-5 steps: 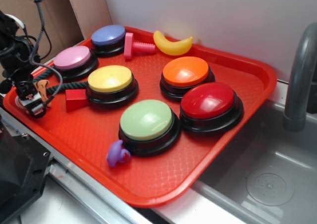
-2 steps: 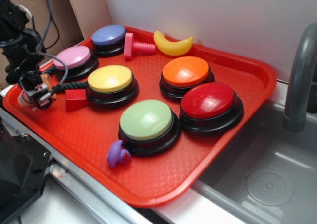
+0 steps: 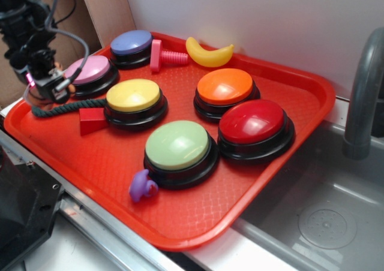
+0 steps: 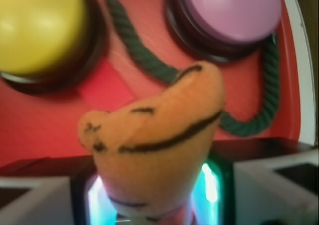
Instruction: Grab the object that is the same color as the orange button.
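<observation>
The object, a small orange plush tiger [image 4: 154, 135] with dark stripes, fills the wrist view, pinched between my fingers. My gripper [image 3: 51, 85] is shut on it and hangs above the tray's left side, just in front of the pink button [image 3: 89, 70]. A dark green rope [image 3: 60, 110] lies on the tray and curls past the pink button [image 4: 229, 11]. The orange button [image 3: 225, 86] sits at the tray's centre right, far from the gripper.
On the red tray [image 3: 180, 223] stand yellow [image 3: 133, 96], green [image 3: 177, 145], red [image 3: 252, 121] and blue [image 3: 131, 43] buttons. A red block [image 3: 92, 120], yellow banana [image 3: 208, 54], pink bolt [image 3: 163, 56] and purple toy [image 3: 143, 187] lie around them. A sink [image 3: 324, 223] is to the right.
The gripper has risen and moved toward the back of the tray with the tiger in it. The rope still lies stretched out behind the red block.
</observation>
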Motion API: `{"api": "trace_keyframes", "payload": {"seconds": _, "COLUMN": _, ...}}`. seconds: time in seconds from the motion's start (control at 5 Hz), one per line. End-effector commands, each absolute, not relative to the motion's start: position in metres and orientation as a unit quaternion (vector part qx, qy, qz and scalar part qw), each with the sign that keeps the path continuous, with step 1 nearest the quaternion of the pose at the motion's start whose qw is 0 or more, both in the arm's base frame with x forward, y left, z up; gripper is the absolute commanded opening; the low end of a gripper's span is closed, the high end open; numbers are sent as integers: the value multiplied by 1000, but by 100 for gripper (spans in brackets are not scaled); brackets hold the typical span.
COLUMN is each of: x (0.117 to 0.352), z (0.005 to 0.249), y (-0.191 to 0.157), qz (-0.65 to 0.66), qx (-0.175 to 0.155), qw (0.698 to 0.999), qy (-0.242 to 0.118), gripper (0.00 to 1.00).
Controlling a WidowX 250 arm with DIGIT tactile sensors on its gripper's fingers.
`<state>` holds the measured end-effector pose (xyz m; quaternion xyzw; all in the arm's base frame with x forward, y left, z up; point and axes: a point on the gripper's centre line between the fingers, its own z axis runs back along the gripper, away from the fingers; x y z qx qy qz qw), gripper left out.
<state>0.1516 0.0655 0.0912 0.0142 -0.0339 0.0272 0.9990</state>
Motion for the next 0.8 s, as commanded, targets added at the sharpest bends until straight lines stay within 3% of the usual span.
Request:
{"api": "trace_keyframes", "payload": {"seconds": 0.0, "x": 172, "z": 135, "y": 23, "qz": 3, "qx": -27, "qw": 997, "qy": -67, "gripper": 0}}
{"api": "trace_keyframes", "payload": {"seconds": 0.4, "x": 178, "z": 159, "y": -34, "qz": -28, "qx": -31, "qw": 996, "qy": -84, "gripper": 0}}
{"api": "trace_keyframes", "payload": {"seconds": 0.6, "x": 180, "z": 149, "y": -35, "qz": -19, "qx": -52, "qw": 996, "qy": -68, "gripper": 0}}
